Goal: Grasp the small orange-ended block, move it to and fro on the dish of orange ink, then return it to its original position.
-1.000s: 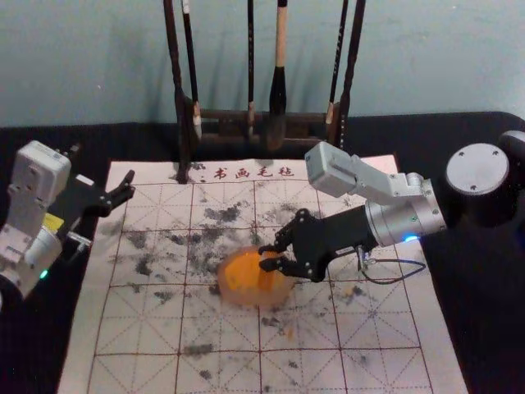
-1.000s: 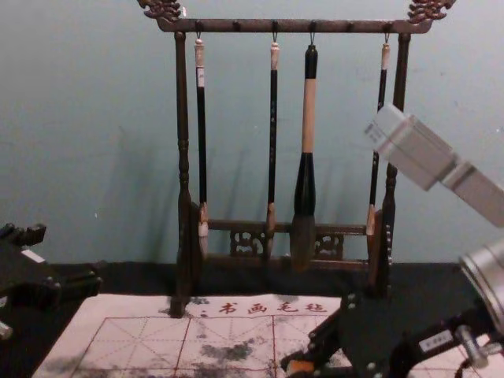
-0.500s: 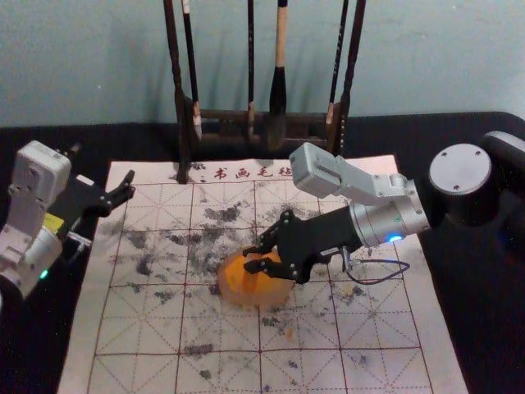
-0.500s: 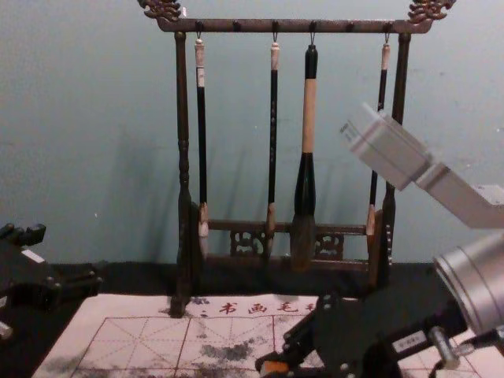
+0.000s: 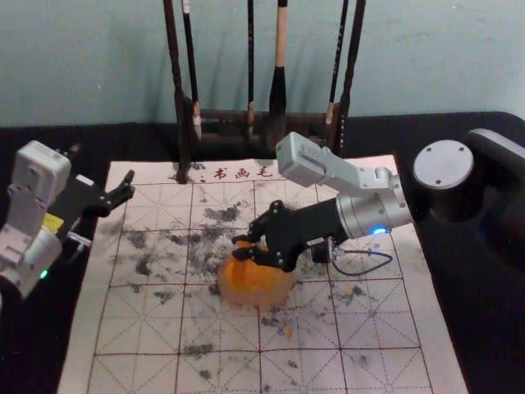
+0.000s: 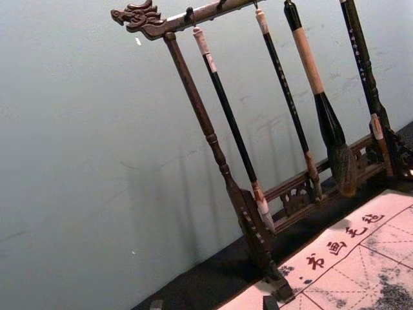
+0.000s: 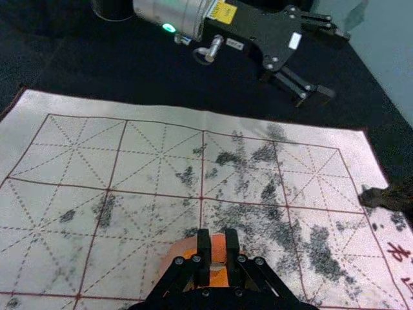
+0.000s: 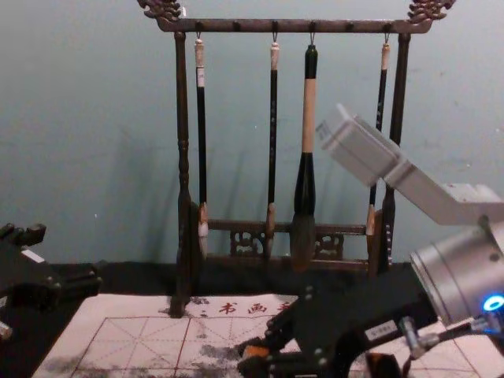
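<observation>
The small orange block (image 7: pixel 218 247) is right there over the far edge of the dish (image 5: pixel 275 294), near the middle of the head view; from here I can't tell whether it touches the ink. The right pincer (image 5: pixel 239 248) has it, narrowed onto it with a finger on each side, its arm reaching in from the right of the frame. Under that, the pale round dish holds its bright orange ink (image 5: pixel 254 279) and sits on a white mat (image 5: pixel 385 328) ruled in red, with dark smudges spread about it. The left pincer (image 5: pixel 129 185) is parked at the left of the frame, by the mat's upper left corner, spread wide with nothing between its fingers. Black cloth covers the counter around the mat. At the back, top middle, stands a dark carved rack (image 8: pixel 291 26) with four brushes hanging from it, one much thicker (image 8: pixel 308 118) than the others.
</observation>
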You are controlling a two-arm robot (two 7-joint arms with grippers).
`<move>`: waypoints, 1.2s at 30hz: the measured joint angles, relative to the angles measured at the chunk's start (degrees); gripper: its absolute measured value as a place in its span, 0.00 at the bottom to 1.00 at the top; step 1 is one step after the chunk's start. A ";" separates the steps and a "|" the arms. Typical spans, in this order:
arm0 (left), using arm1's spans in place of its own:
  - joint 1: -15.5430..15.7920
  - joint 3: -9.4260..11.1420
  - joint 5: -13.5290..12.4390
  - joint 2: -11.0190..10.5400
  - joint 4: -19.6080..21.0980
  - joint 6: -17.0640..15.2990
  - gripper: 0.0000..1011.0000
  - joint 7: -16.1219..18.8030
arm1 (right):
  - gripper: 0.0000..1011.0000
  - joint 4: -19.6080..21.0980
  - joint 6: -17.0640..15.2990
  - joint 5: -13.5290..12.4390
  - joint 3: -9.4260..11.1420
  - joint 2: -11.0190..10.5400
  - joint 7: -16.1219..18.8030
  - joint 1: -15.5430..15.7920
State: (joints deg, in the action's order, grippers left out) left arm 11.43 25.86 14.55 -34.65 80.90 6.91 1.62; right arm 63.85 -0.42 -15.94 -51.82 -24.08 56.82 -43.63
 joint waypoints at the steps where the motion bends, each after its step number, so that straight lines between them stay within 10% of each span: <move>1: 0.00 0.00 0.00 0.00 0.00 0.00 0.99 0.00 | 0.13 -0.20 0.02 0.04 0.04 0.15 -0.12 -0.07; 36: 0.00 0.00 0.00 0.00 0.00 0.00 0.99 0.00 | 0.13 0.13 -0.76 2.10 2.04 -1.87 -1.96 0.33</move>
State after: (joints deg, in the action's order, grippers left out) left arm 11.43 25.86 14.55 -34.65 80.90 6.91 1.62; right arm 63.98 -1.18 -13.84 -49.79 -25.94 54.87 -43.30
